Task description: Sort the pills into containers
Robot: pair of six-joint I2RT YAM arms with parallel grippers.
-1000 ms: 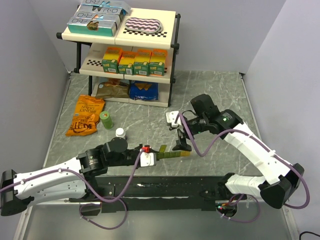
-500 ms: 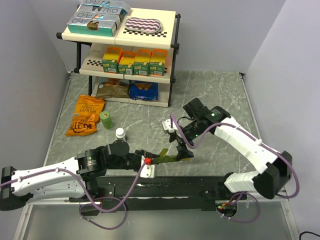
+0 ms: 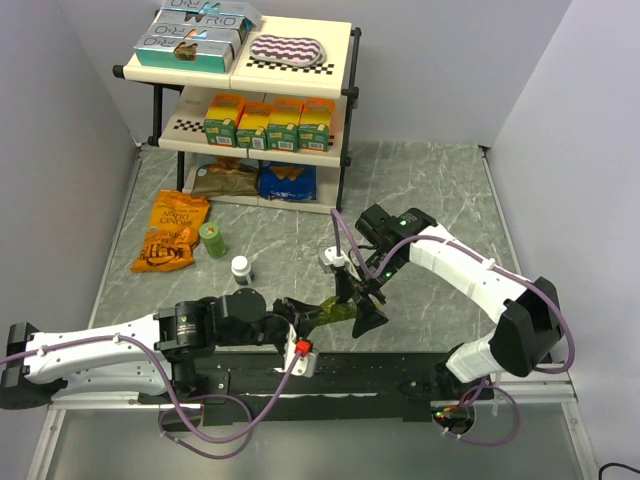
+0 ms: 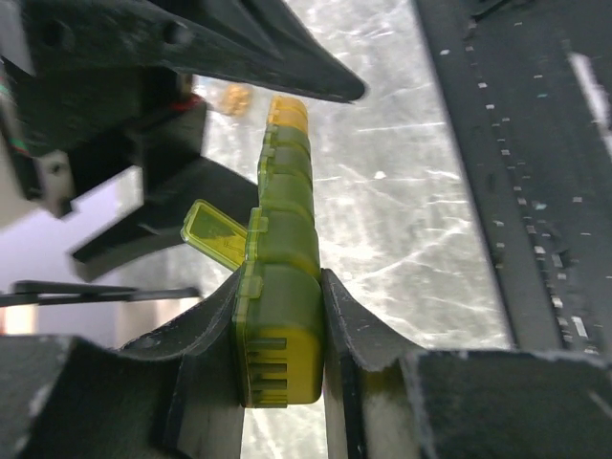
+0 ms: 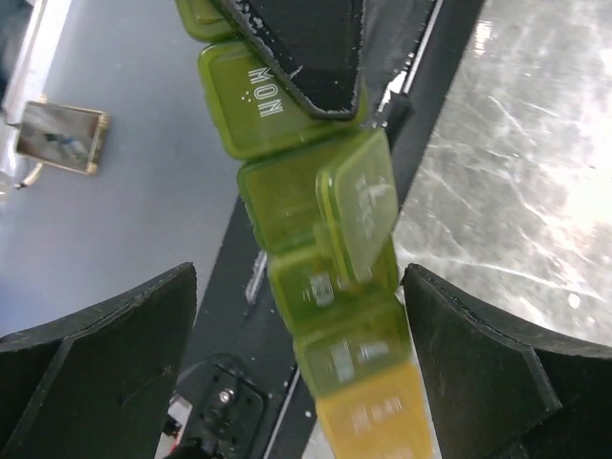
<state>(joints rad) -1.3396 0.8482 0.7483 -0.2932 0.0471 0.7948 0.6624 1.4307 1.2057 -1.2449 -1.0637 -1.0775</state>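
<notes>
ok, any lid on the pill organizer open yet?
Yes, one. On the pill organizer, the lid beside the MON compartment stands flipped up, visible in both wrist views.

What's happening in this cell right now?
The left gripper holds the pill organizer strip clamped by one end, turned on edge. The right gripper is open, its fingers straddling the strip's middle. One lid next to the MON compartment stands flipped up; the other visible lids look closed. No pill shows in either gripper.

Containers [image 4: 282, 277] in left hand [image 4: 283, 320], right hand [image 5: 304, 335] straddling them, shelf rack [image 3: 250, 100] behind, snack bag [image 3: 172, 232] left
</notes>
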